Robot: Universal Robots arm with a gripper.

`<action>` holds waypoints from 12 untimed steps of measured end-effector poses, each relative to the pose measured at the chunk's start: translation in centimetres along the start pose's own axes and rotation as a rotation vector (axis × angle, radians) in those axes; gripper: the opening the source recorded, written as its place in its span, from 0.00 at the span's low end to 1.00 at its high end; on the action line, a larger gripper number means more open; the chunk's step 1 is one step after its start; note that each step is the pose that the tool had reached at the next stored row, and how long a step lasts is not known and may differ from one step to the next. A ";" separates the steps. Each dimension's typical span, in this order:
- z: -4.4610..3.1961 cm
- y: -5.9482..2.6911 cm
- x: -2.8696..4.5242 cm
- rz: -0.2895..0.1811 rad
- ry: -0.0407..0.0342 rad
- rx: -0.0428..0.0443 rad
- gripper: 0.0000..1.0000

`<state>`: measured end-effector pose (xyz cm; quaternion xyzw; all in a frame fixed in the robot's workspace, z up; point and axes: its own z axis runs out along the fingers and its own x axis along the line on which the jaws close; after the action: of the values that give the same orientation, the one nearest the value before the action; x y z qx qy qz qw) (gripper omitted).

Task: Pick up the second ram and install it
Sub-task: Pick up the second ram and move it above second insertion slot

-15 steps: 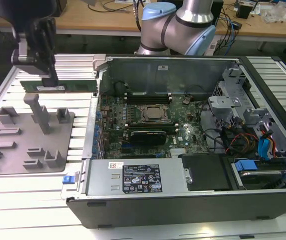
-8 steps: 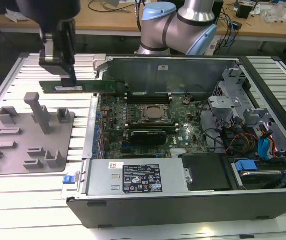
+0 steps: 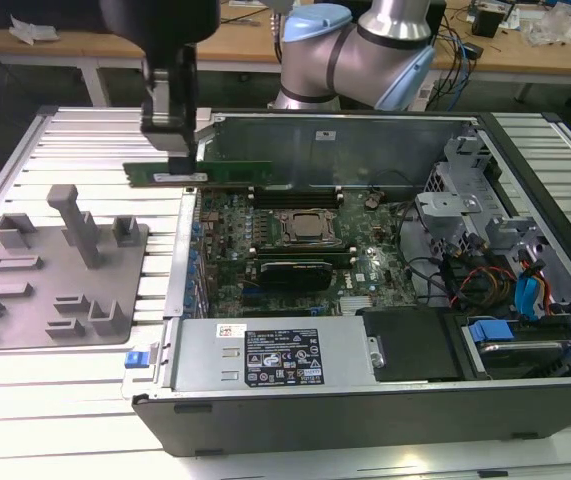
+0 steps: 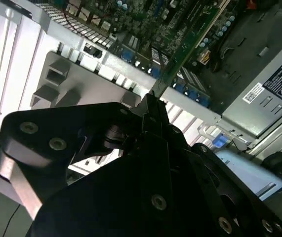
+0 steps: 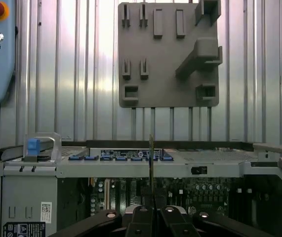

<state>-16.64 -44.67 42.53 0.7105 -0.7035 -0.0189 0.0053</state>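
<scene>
Gripper (image 3: 177,165) is clamped near the middle of the green ram stick (image 3: 215,173), so the pickup is done! The stick juts out level from the fingers toward both the exterior view's left and right, up in the air across the side wall of the open computer case (image 3: 315,415). Farther in lie the motherboard (image 3: 295,255) and its memory slots (image 3: 295,197). The stick isn't seated yet, so installing it is what's left.

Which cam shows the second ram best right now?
Exterior view: the second ram is broadside, nearly full length, held near its middle by the gripper. The second wrist view shows it foreshortened; the first wrist view shows it edge-on, a thin line.
</scene>
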 end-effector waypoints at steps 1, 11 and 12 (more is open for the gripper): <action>-0.01 -0.50 0.00 0.000 0.0000 0.0000 0.09; -0.09 -6.14 0.06 0.000 -0.0001 0.0001 0.09; -0.10 -6.52 0.07 0.000 0.0001 0.0000 0.09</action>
<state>-10.12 -44.67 42.40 0.7105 -0.7034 -0.0189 0.0053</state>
